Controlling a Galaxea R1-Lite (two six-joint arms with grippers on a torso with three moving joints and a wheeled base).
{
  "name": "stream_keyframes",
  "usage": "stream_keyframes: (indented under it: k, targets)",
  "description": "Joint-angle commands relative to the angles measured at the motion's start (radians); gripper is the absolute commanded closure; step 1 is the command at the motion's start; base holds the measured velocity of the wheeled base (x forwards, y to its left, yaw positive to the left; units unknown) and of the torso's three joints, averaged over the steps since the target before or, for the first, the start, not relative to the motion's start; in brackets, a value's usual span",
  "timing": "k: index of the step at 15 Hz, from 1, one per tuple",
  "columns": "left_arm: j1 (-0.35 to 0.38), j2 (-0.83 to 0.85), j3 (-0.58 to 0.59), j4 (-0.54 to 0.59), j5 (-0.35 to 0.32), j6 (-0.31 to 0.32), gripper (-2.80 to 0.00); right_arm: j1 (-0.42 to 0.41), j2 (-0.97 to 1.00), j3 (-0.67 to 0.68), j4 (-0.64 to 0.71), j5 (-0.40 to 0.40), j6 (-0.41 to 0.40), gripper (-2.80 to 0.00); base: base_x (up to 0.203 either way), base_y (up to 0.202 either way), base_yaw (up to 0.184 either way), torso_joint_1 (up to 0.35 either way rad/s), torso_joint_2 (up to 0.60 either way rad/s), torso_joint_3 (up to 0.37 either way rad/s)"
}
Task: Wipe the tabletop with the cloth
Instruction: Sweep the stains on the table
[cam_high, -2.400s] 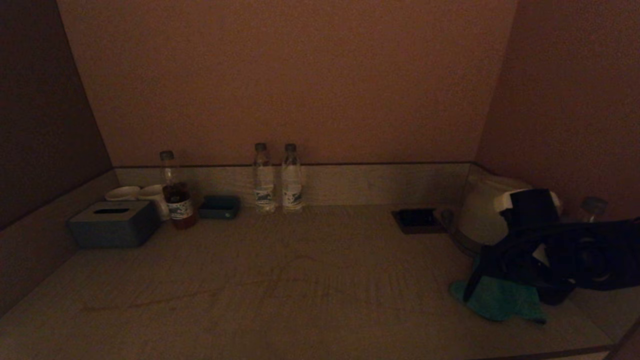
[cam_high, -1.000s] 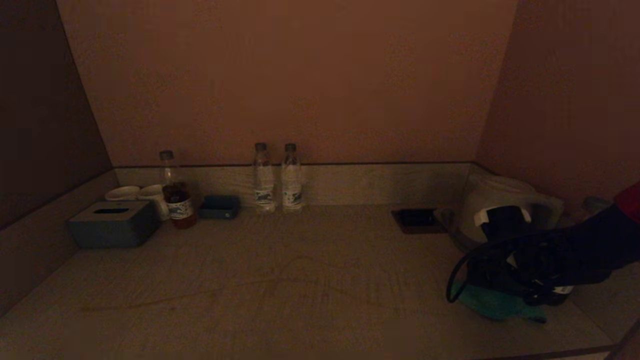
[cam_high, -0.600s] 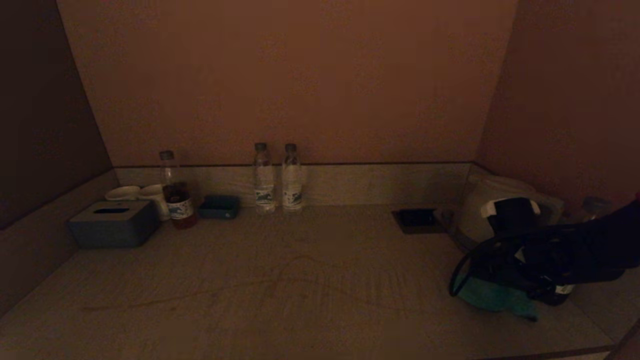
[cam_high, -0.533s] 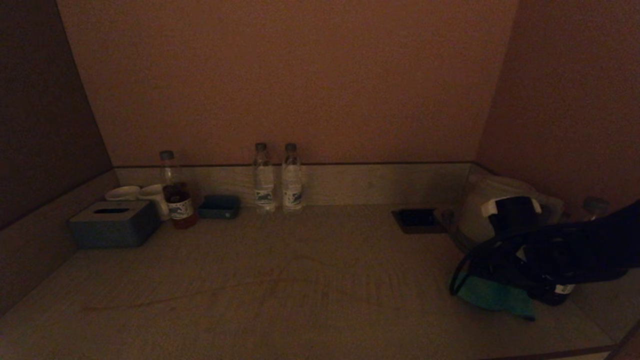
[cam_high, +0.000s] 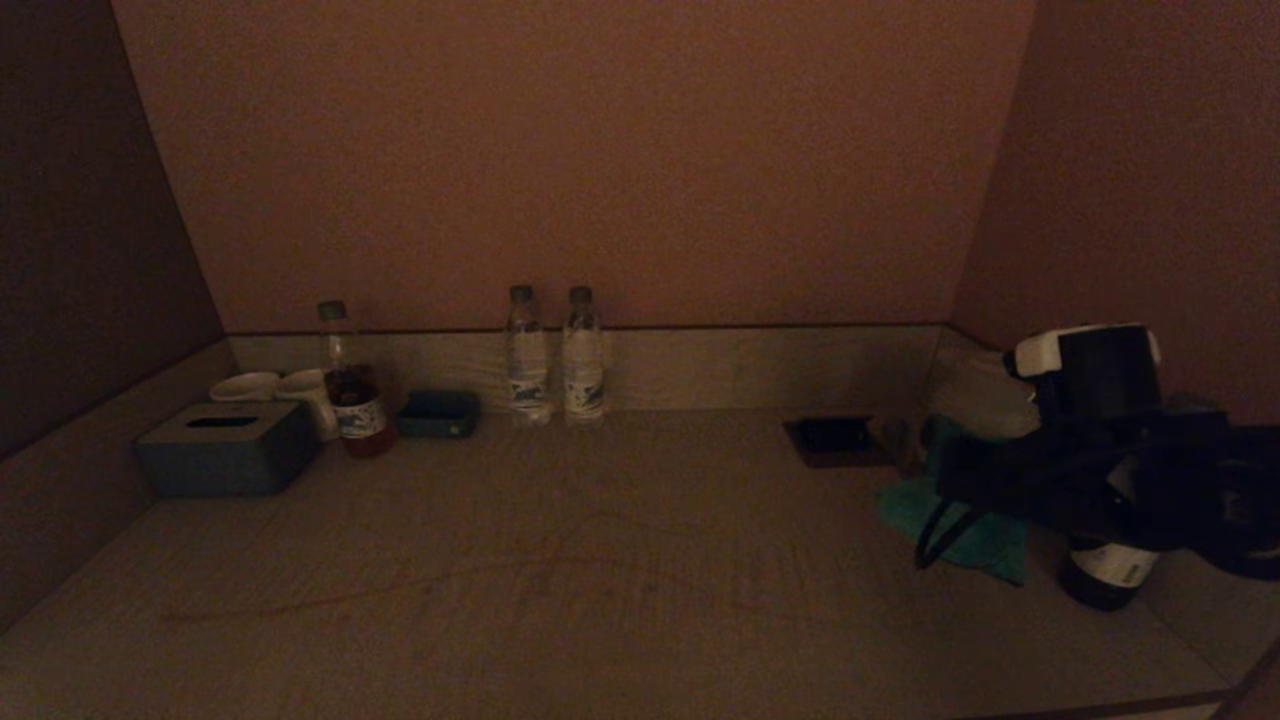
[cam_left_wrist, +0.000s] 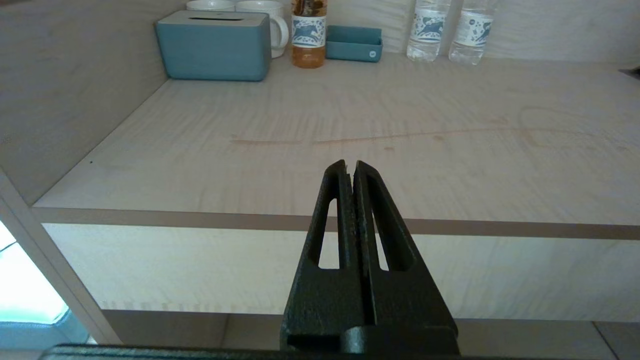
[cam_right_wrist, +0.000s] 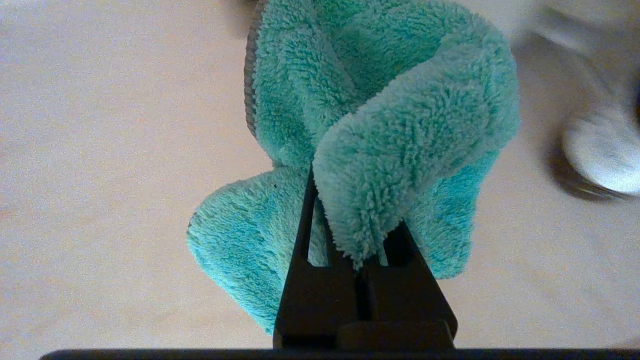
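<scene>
The teal cloth (cam_right_wrist: 380, 135) hung bunched in our right gripper (cam_right_wrist: 350, 235), clamped on a fold, at the tabletop's (cam_high: 600, 560) right end; the stained surface lay to its left. Our left gripper (cam_left_wrist: 350, 167), fingers pressed together on nothing, waited before the front edge

Fluffy teal microfibre cloth (cam_right_wrist: 380, 125) covers the right gripper's (cam_right_wrist: 350, 220) fingertips. At its three o'clock, a pale rounded object (cam_right_wrist: 602, 155) is blurred beyond identification, cut by the frame edge.
</scene>
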Motion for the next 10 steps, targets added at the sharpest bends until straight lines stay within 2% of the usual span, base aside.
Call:
stream_keyframes:
  k: [1,6,10]
  targets:
    - [0.000,0.000,0.000,0.000,0.001,-0.001,0.00,0.065,-0.092,0.000,-0.003,0.004,0.001,0.00,0.000,0.000,0.000,0.000,0.00,0.000]
    - [-0.001,0.000,0.000,0.000,0.001,-0.001,0.00,0.196,-0.118,-0.013,-0.003,0.005,-0.007,0.00,0.000,0.000,0.000,0.000,0.00,0.000]
    - [0.000,0.000,0.000,0.000,0.001,-0.001,0.00,0.208,-0.084,-0.024,-0.001,0.006,-0.057,0.00,0.000,0.000,0.000,0.000,0.00,0.000]
